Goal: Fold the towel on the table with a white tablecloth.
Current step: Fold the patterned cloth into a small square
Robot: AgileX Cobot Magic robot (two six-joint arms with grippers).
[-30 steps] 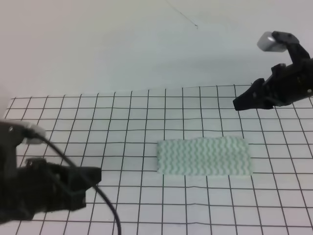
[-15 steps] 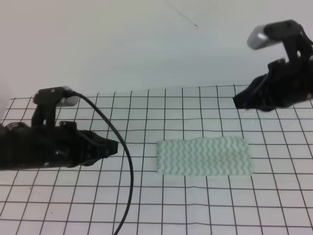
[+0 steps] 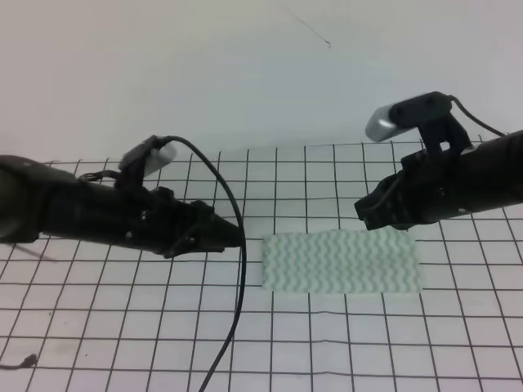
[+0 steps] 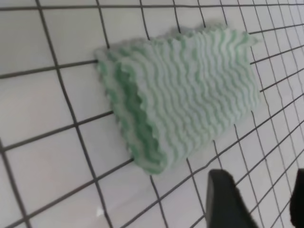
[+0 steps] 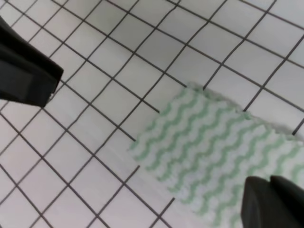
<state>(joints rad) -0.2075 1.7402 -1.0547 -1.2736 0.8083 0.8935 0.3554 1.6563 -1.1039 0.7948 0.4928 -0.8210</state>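
Lying flat at centre right of the exterior frame on the table with a white tablecloth (image 3: 98, 327), the towel (image 3: 341, 262) appears thin, light and limp. Pinch an edge corner. Left gripper (image 3: 231, 236) parted; right gripper (image 3: 365, 211) parted too.

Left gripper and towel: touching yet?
Apart. The exterior high view shows bare tablecloth grid between the left gripper tip and the towel.
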